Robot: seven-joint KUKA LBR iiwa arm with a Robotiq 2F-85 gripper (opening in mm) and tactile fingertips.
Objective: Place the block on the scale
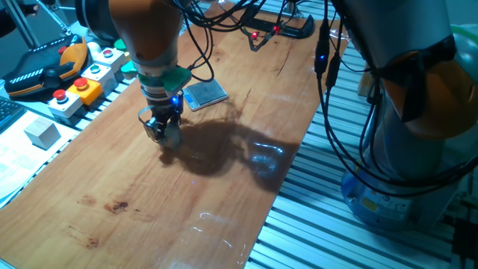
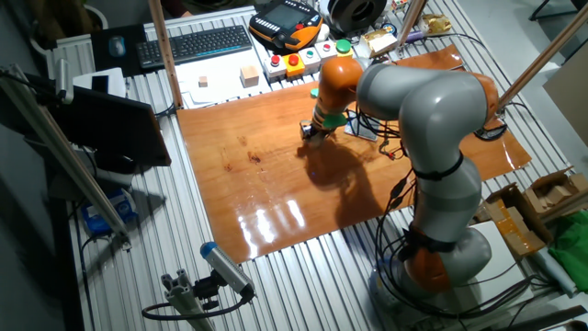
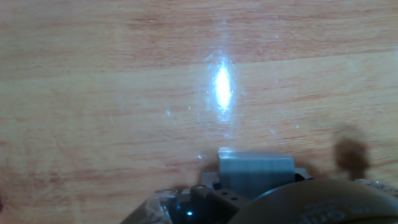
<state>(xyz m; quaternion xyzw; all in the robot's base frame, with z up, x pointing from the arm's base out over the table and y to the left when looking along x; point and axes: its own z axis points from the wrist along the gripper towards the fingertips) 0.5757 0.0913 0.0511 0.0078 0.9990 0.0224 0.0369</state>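
My gripper (image 1: 166, 133) hangs straight down over the left middle of the wooden table (image 1: 187, 202). It is shut on the block (image 1: 172, 134), a small pale grey cube held at the fingertips, at or just above the wood. In the hand view the block (image 3: 255, 170) fills the bottom centre, with bare wood beyond it. The scale (image 1: 205, 93), thin, with a bluish shiny top, lies flat on the table a short way behind and to the right of my gripper. In the other fixed view my gripper (image 2: 312, 130) is at the far middle of the table and the arm partly hides the scale.
A whiter-grey cube (image 1: 42, 133) lies off the table's left edge. A button box (image 1: 82, 84) and an orange-black pendant (image 1: 45, 69) stand at the far left. Cables (image 1: 261, 30) lie at the table's far end. A wooden cube (image 2: 248, 75) and a keyboard (image 2: 197, 44) sit beyond the table.
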